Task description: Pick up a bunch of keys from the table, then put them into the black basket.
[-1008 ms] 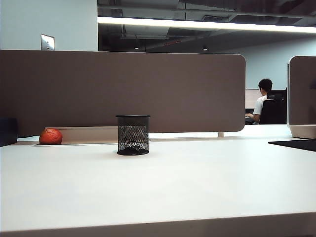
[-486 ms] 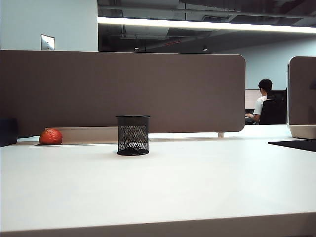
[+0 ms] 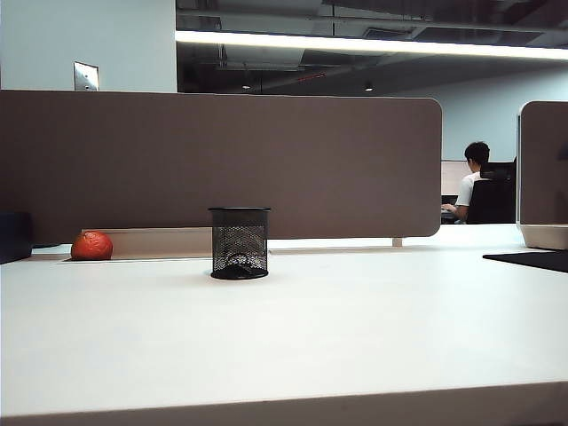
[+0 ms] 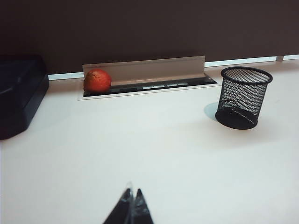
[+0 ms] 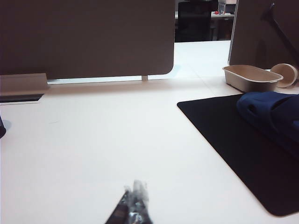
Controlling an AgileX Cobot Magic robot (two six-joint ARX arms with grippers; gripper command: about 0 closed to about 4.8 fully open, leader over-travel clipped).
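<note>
The black basket (image 3: pixel 239 241) (image 4: pixel 243 95) stands upright on the white table (image 3: pixel 355 337), near the brown partition. Low inside it, a dark looped shape shows dimly through the mesh: the bunch of keys (image 3: pixel 236 261). Neither gripper appears in the exterior view. In the left wrist view my left gripper (image 4: pixel 132 193) is shut with nothing in it, hovering over bare table well short of the basket. My right gripper (image 5: pixel 135 189) looks blurred in its wrist view, its tips together and holding nothing, over bare table beside the black mat.
An orange-red fruit (image 3: pixel 91 245) (image 4: pixel 97 80) lies in the cable slot by the partition (image 3: pixel 222 160). A black box (image 4: pixel 18 93) sits at the far left. On the right are a black mat (image 5: pixel 233 140), a blue shoe (image 5: pixel 273 114) and a beige tray (image 5: pixel 252 77).
</note>
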